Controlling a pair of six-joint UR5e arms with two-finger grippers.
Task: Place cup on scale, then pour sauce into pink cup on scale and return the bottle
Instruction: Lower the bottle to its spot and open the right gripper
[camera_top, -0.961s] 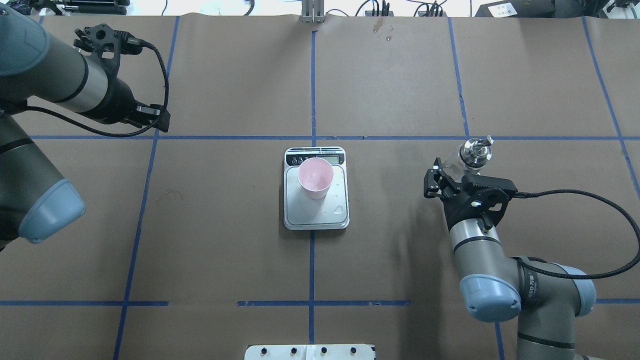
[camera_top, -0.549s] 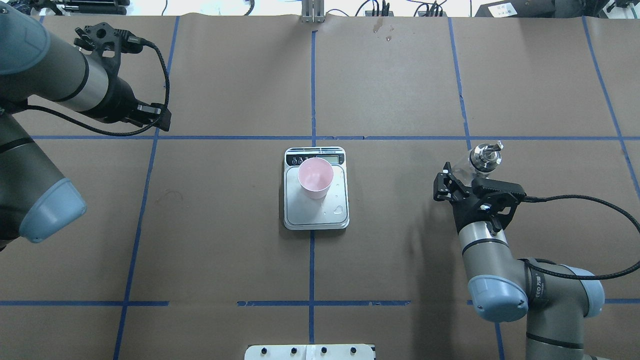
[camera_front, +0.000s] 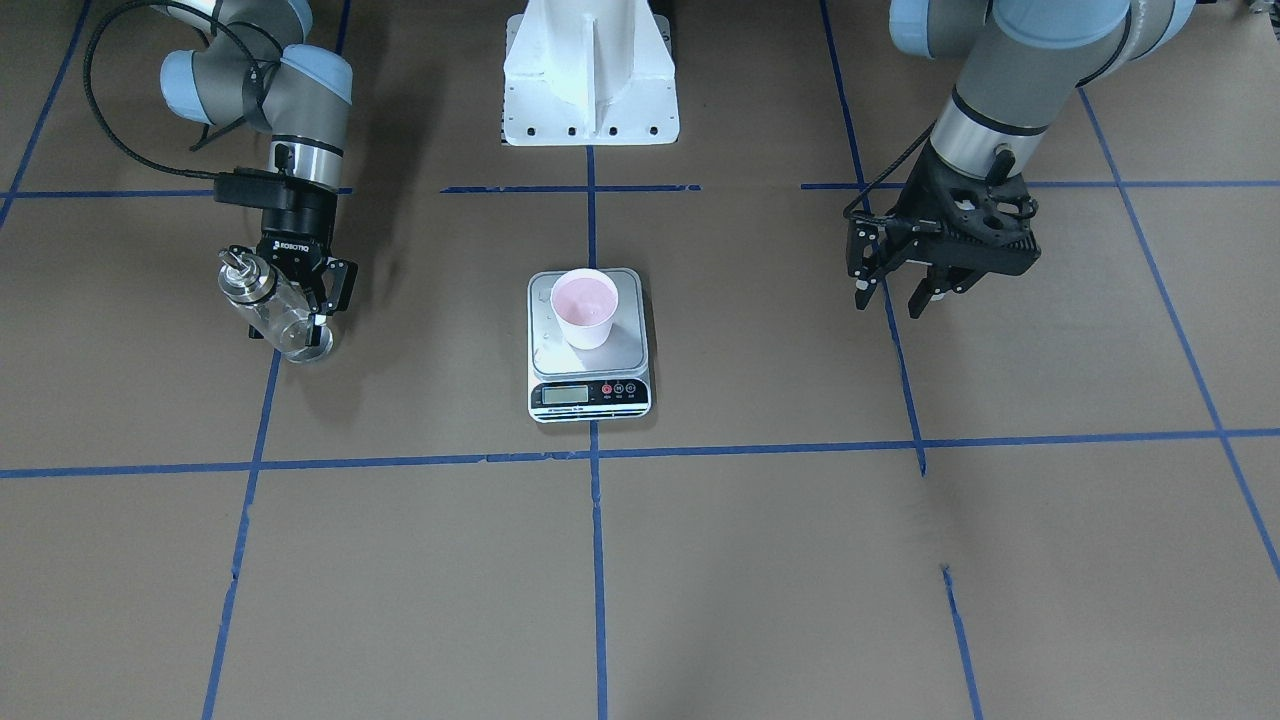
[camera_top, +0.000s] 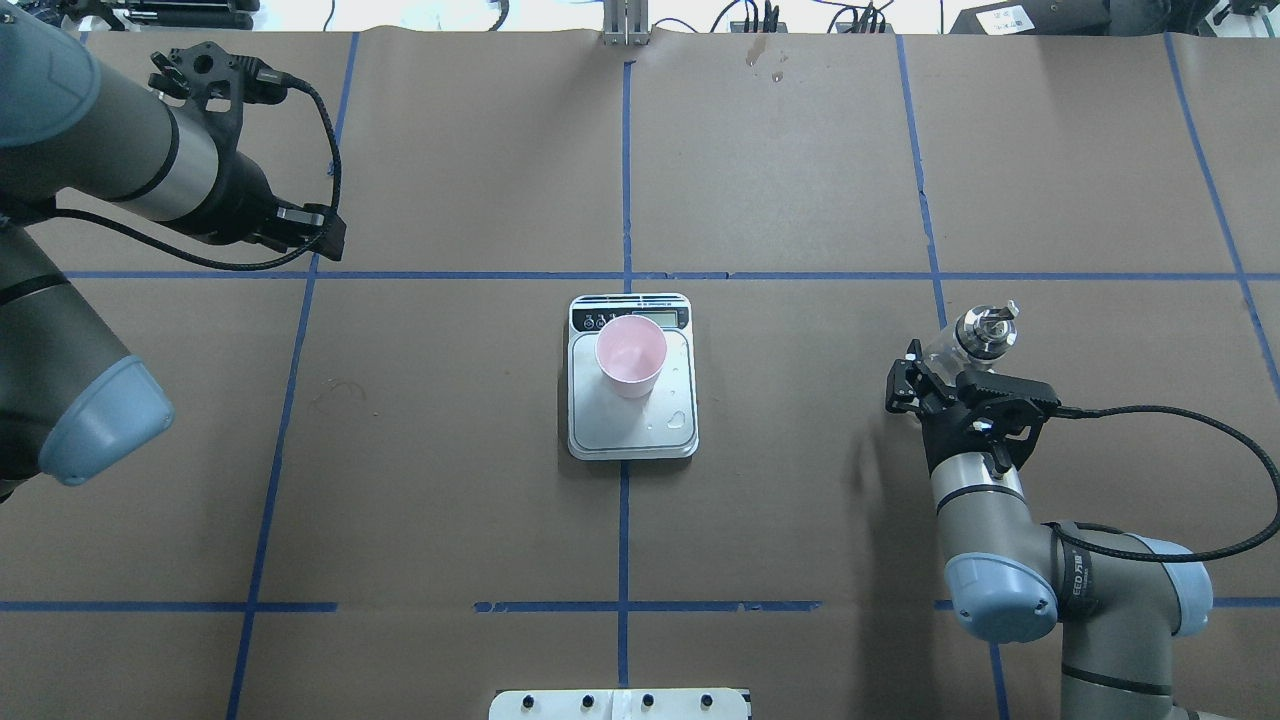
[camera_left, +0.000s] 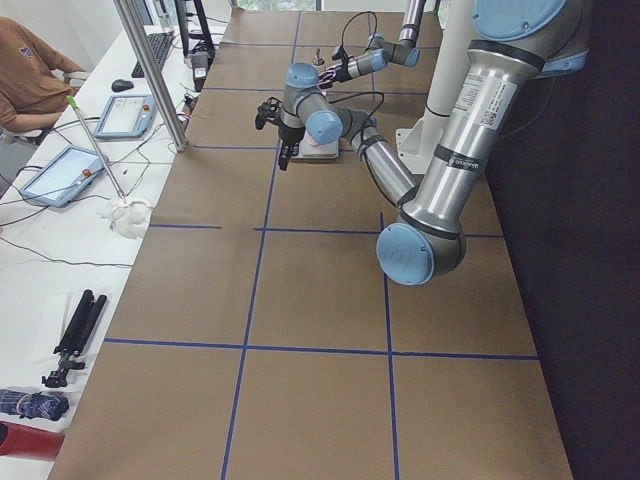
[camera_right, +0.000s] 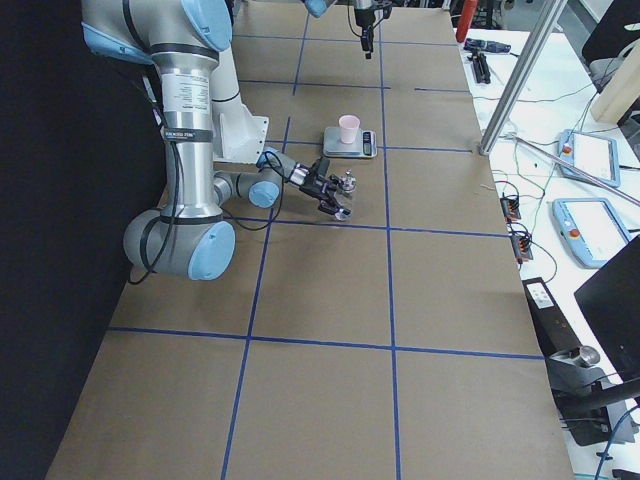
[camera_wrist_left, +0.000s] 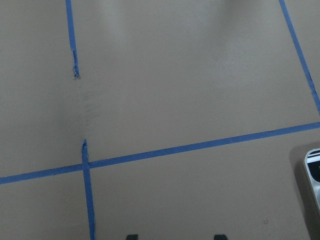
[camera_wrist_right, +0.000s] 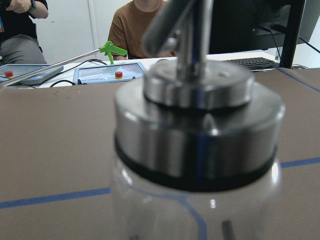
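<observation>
1. The cup (camera_top: 631, 355), a smooth pale pink tumbler that tapers towards its foot, stands upright on the scale (camera_top: 620, 435). In the overhead view it sits on the 12 o'clock half of the brushed silver platform, just short of the black display strip.
2. Droplets (camera_top: 678, 418) glisten on the platform at the cup's 5 o'clock.
3. The bottle (camera_front: 262, 300) is a clear glass cylinder with a shiny steel cap and a thin spout. It is at the scale's 3 o'clock, well apart from it and tilted. The right hand (camera_front: 310, 300) grips it, black fingers closed around the glass body.
4. The left hand (camera_front: 888, 295) hangs at the scale's 10 o'clock, well apart, its two fingers spread with nothing between them.
5. The counter (camera_top: 450, 150) is matt brown paper crossed by blue tape lines (camera_top: 625, 150). Bare paper lies between the scale and each hand.
6. The blurred cap fills the right wrist view. The left wrist view shows only a corner of the scale, at its 4 o'clock edge. I cannot tell whether the bottle's base touches the counter, nor how much sauce it holds.
</observation>
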